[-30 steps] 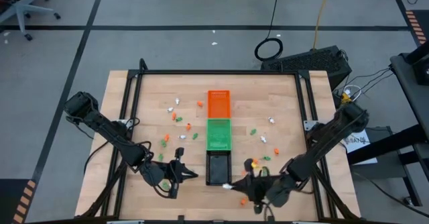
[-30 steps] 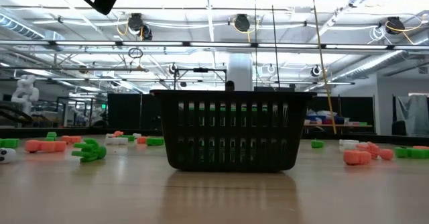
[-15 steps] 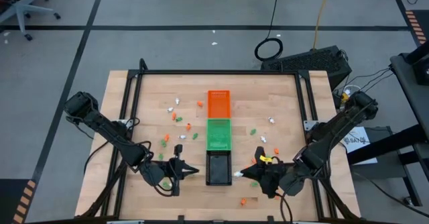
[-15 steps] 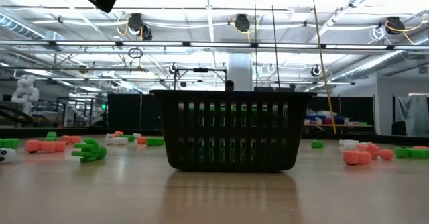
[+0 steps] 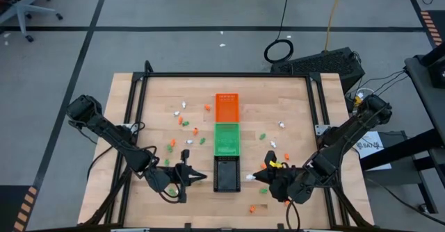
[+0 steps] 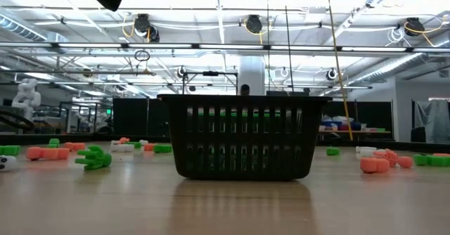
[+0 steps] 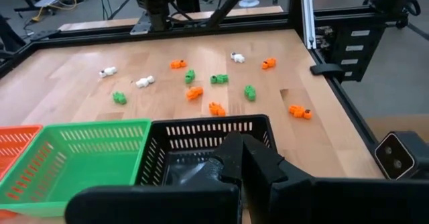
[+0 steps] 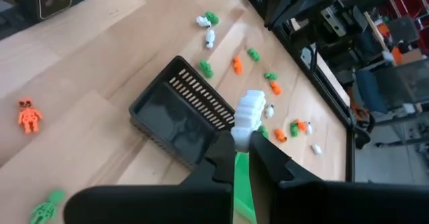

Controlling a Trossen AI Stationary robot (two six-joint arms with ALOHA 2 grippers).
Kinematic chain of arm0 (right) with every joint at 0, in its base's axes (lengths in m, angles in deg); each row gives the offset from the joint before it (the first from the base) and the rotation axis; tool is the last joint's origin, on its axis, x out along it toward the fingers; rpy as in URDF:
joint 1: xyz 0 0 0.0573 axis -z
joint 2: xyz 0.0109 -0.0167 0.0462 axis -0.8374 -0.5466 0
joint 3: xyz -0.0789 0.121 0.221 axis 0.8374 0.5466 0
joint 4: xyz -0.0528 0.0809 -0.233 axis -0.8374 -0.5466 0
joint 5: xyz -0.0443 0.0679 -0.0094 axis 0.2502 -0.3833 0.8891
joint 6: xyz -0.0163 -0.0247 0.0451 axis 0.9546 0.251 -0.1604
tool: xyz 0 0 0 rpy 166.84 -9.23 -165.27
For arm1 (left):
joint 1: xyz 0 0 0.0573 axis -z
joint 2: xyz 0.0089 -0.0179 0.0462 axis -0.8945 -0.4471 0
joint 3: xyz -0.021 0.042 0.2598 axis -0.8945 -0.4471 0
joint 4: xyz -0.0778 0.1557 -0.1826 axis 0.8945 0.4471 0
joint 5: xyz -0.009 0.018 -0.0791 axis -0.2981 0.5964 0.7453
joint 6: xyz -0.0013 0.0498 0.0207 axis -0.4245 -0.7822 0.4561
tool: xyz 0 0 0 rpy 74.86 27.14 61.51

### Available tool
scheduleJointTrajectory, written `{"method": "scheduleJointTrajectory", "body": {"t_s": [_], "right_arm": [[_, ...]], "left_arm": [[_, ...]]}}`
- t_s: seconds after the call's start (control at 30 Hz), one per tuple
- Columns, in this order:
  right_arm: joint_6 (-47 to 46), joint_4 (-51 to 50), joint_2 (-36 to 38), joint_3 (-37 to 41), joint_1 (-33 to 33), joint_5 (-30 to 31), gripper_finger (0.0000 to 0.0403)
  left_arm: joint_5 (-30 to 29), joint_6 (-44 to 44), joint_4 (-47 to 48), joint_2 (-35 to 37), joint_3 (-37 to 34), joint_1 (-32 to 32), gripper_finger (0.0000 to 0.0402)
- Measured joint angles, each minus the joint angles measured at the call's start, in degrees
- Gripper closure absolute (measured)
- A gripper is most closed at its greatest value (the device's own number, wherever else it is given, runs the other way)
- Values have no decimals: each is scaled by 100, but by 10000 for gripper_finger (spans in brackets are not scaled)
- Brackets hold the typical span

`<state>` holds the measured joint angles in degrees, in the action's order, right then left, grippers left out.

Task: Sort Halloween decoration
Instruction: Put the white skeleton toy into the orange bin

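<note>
Wooden table (image 5: pixel 153 100), framed in black rail. Three small trays lie end to end down the middle: orange tray (image 5: pixel 227 108) farthest from the arms, green tray (image 5: pixel 226 138) in the middle, black tray (image 5: pixel 227 174) nearest.

Left arm waits raised on its own side; left gripper (image 5: pixel 199 178) sits just beside the black tray, fingers clenched, nothing between them as far as the left wrist view shows.

Right gripper (image 5: pixel 258 178) is on the other side of the black tray, close to it and pointing toward it. Its fingers are pinched on a small white trinket (image 8: pixel 249 112), which stands up from the fingertips in the right wrist view, with the black tray below and beyond.

The Halloween decoration is mostly loose on the table: orange, green and white pieces scattered on both sides of the tray row, among them an orange piece (image 5: pixel 252 208) near the front edge and a white piece (image 5: pixel 281 125) on the right arm's side.

Progress, judged: early. The black tray looks empty in both wrist views; the visible part of the green tray holds nothing that I can make out. The orange tray's contents cannot be told. One white piece is in hand, likely bound for the black tray. Nearly all the sorting is left.
</note>
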<state>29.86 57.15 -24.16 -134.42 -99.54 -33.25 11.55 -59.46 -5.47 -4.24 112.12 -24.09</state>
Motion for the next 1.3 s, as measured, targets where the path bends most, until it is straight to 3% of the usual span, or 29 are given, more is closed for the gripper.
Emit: {"method": "scheduleJointTrajectory", "body": {"t_s": [0.2,0.73,1.3], "right_arm": [[-330,45,0,0,0,-3,402],[-2223,42,0,0,22,-4,401],[-2277,212,-176,0,28,-4,401]], "left_arm": [[-10,-519,-11,0,0,0,394],[-13,-555,-48,0,0,-74,394],[-14,-547,-68,1,0,-72,394]]}}
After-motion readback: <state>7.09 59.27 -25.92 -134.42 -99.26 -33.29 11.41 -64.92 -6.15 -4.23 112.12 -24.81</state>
